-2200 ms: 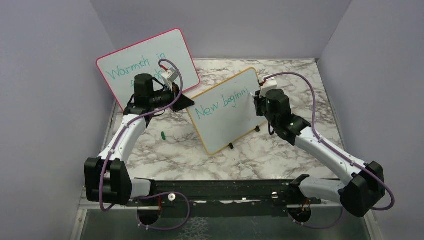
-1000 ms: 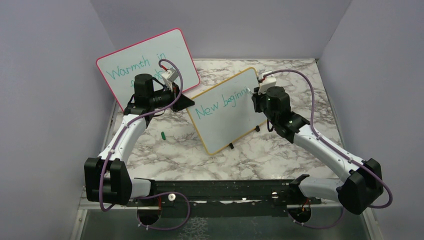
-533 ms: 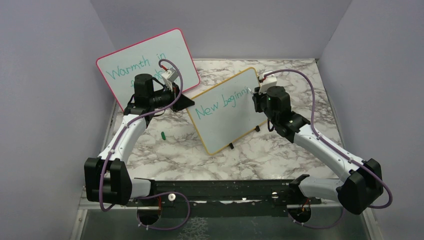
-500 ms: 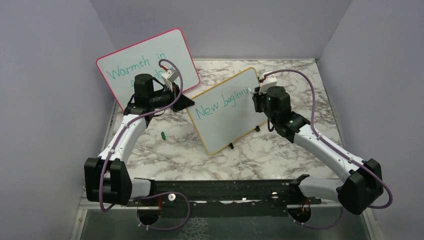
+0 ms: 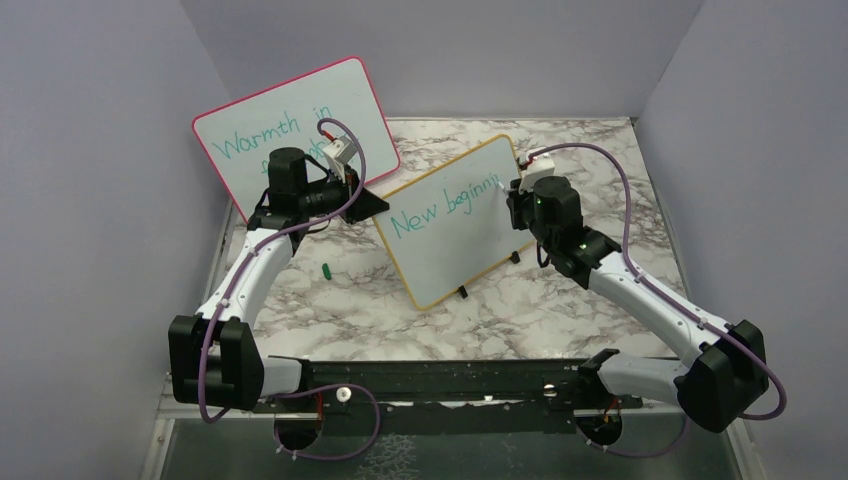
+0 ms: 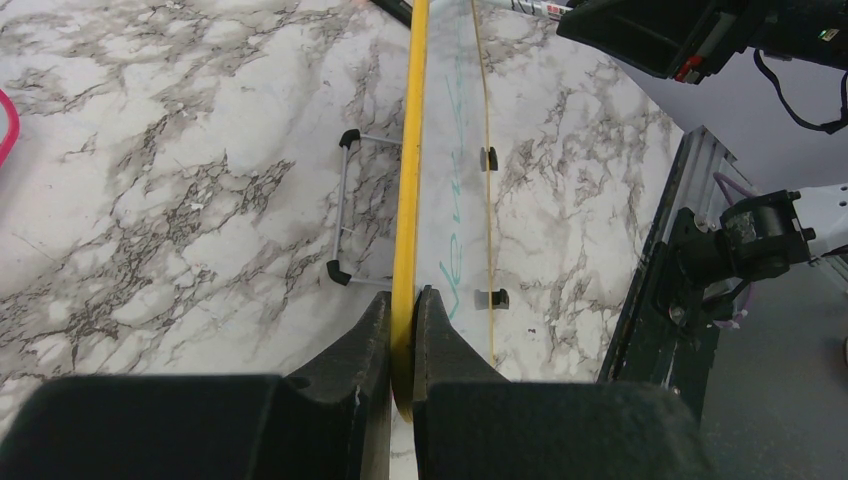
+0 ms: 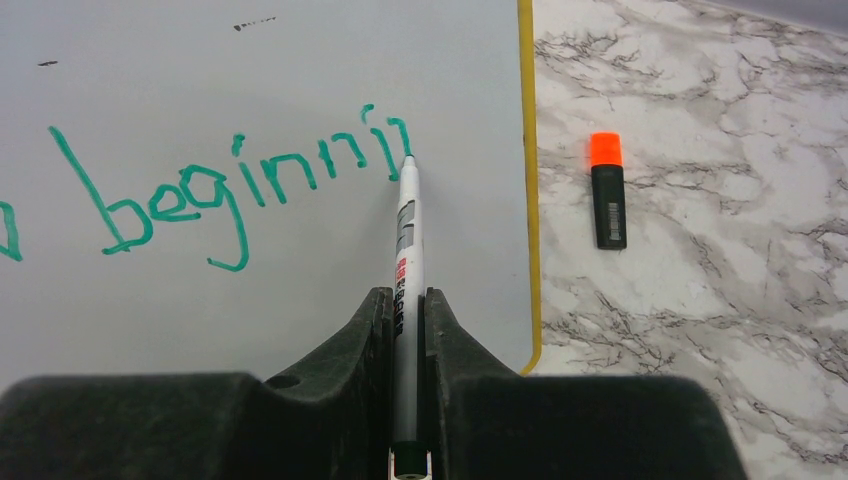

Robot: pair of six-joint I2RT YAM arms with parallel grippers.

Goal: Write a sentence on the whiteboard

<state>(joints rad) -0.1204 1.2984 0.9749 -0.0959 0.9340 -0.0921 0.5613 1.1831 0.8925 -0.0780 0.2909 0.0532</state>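
Right hand [image 7: 405, 300] gripping the marker [image 7: 406, 225], left hand [image 6: 403, 305] clamping the whiteboard [image 7: 250, 60], the sentence [image 7: 240, 170] may overrun its nearby right edge.

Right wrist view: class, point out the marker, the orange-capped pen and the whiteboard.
marker [image 7: 405, 240], right wrist view, white barrel.
orange-capped pen [image 7: 608, 205], right wrist view, black body.
whiteboard [image 7: 528, 200], right wrist view, yellow frame.

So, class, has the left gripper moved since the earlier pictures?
No. Against the pink board, the left gripper holds the same spot, jaws shut on the whiteboard.
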